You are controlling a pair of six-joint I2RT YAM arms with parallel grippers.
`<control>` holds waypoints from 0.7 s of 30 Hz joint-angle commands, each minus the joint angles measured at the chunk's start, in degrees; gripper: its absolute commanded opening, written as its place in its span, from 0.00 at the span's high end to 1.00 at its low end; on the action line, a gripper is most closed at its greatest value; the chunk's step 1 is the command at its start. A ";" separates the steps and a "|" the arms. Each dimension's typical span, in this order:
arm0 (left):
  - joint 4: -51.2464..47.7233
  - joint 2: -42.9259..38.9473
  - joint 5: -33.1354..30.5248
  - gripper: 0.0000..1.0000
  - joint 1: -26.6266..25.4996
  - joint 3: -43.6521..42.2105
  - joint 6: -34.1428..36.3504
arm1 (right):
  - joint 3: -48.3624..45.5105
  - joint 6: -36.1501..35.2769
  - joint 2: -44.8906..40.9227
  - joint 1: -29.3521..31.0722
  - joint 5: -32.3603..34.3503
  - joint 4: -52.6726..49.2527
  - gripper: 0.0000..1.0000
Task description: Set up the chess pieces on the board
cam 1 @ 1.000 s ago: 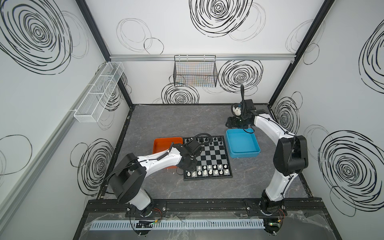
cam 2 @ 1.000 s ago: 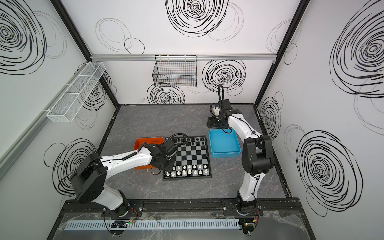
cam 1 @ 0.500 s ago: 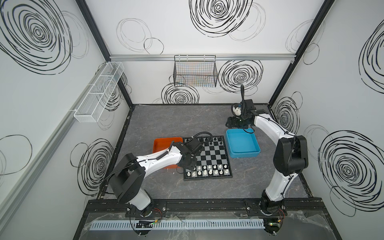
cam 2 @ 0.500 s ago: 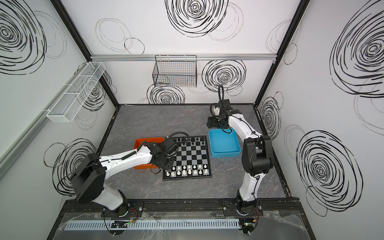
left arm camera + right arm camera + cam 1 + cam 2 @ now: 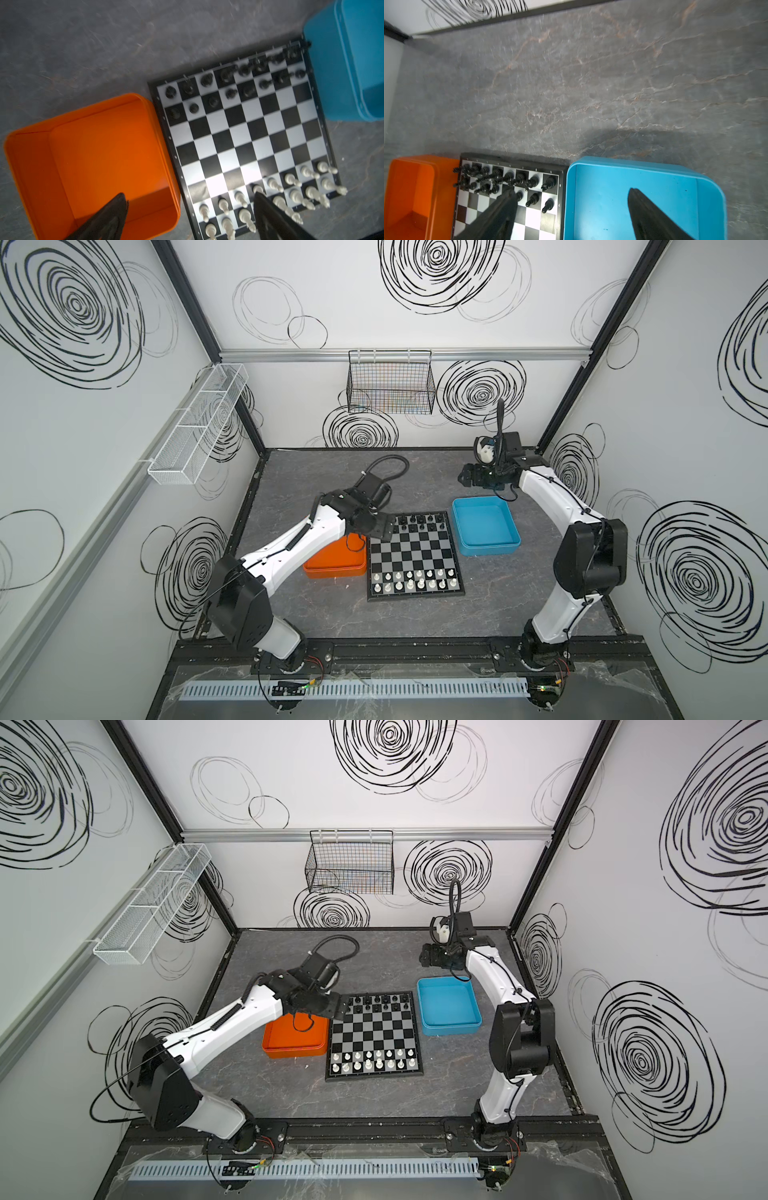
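The board [image 5: 413, 549] [image 5: 374, 1027] lies mid-table. White chess pieces [image 5: 415, 578] [image 5: 372, 1058] fill its two near rows and black chess pieces [image 5: 424, 520] [image 5: 380, 1000] stand in its two far rows. My left gripper [image 5: 380, 531] [image 5: 338, 1009] hovers over the board's far left corner, open and empty. In the left wrist view the left gripper [image 5: 189, 195] spans the board [image 5: 245, 133] edge, with white pieces [image 5: 291, 182] beside one finger. My right gripper [image 5: 467, 479] [image 5: 571, 190] hangs open and empty behind the blue tray.
An orange tray [image 5: 332, 568] [image 5: 93, 145] touches the board's left side and a blue tray [image 5: 484, 524] [image 5: 633, 164] sits at its far right; both look empty. A black wire basket [image 5: 390, 383] hangs on the back wall, a white mesh shelf [image 5: 195, 427] on the left wall.
My left gripper has opened wide and drawn back from the board's left side toward its far left corner. The right arm has moved slightly back and to the right.
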 commanded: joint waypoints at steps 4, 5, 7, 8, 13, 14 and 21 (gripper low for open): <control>11.97 -2.94 11.59 0.04 14.30 2.04 3.41 | 2.94 2.78 -5.72 -3.43 -0.39 8.01 0.00; 13.77 -3.40 12.69 0.04 15.63 1.77 3.69 | 2.94 2.93 -6.37 -3.81 -0.09 8.38 0.00; 16.31 -4.21 14.55 0.04 18.04 1.74 4.64 | 1.93 3.35 -8.18 -4.47 1.79 9.49 0.00; 17.20 -4.57 14.83 0.04 18.71 1.62 5.48 | 0.90 3.52 -9.19 -4.81 2.39 10.37 0.00; 24.99 -9.00 13.34 0.04 20.83 -3.25 7.71 | -8.83 5.06 -16.96 -7.56 4.20 18.04 0.00; 26.96 -10.25 13.14 0.04 21.11 -4.79 7.62 | -10.48 5.16 -18.44 -8.07 4.06 19.43 0.00; 41.30 -18.76 12.75 0.04 22.27 -15.96 7.14 | -17.28 5.20 -24.31 -8.68 8.70 23.00 0.00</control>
